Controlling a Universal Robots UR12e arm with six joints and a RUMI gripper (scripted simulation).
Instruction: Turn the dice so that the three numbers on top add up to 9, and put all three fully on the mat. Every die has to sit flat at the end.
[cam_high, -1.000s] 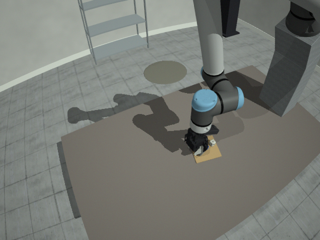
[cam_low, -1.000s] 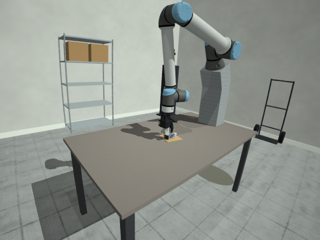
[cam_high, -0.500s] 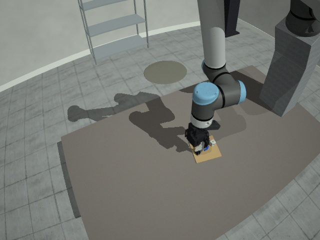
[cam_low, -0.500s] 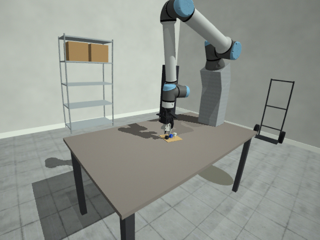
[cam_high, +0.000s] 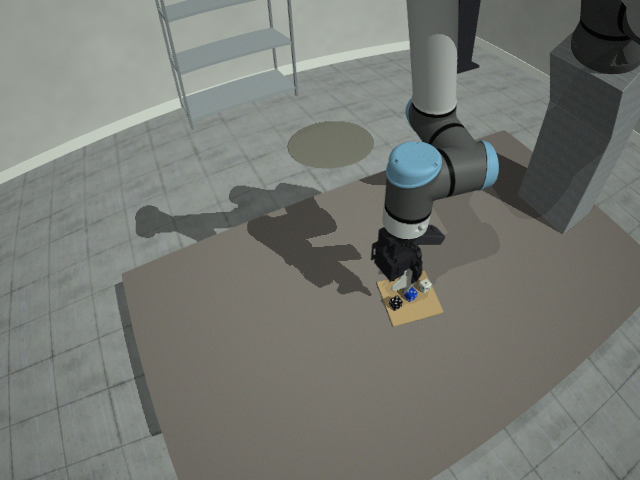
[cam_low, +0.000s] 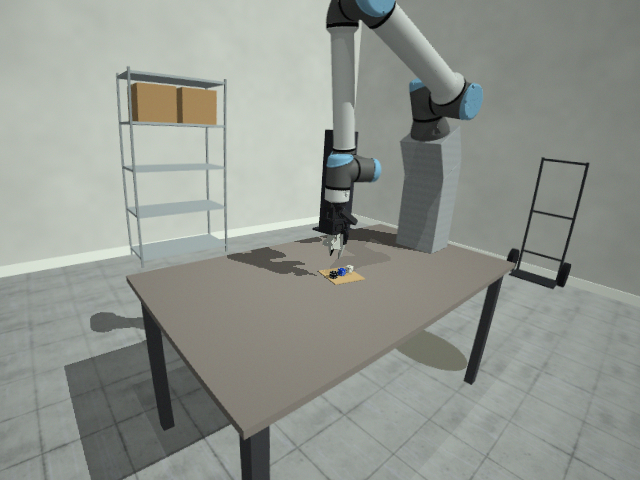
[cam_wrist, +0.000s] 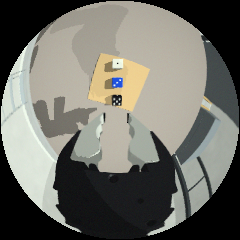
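A square tan mat (cam_high: 421, 313) (cam_low: 351, 279) (cam_wrist: 135, 82) lies inboard of the far long edge of the counter (cam_high: 310, 372) (cam_low: 310, 320) (cam_wrist: 172, 75), nearer the pedestal's corner than the left corner. The black die (cam_high: 395, 302) (cam_low: 333, 274) (cam_wrist: 116, 100), blue die (cam_high: 410, 293) (cam_low: 341, 271) (cam_wrist: 117, 82) and white die (cam_high: 424, 285) (cam_low: 349, 268) (cam_wrist: 117, 63) stand on it in a row, apparently flat.

The tool (cam_high: 404, 287) (cam_low: 335, 255) (cam_wrist: 116, 113) hangs above, fingers moderately spread and nothing between them. From the wrist, the tops seem to read five, three and one (nine, if I read the tiny blue pips right). So this looks like the closing step: the next move calls for lifting clear without brushing a die. The black die, close to the mat's border, deserves the last check.

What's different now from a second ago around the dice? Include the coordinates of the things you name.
The tool (cam_high: 402, 287) (cam_low: 335, 255) (cam_wrist: 116, 113) has risen from down at the black die (cam_high: 395, 302) (cam_low: 333, 274) (cam_wrist: 117, 100) and now hangs above it, fingers apart with nothing between them. Whether it had gripped that die earlier, I can't tell. The mat (cam_high: 418, 312) (cam_low: 351, 279) (cam_wrist: 133, 82) and white die (cam_high: 424, 285) (cam_low: 349, 268) (cam_wrist: 117, 64) look unmoved.
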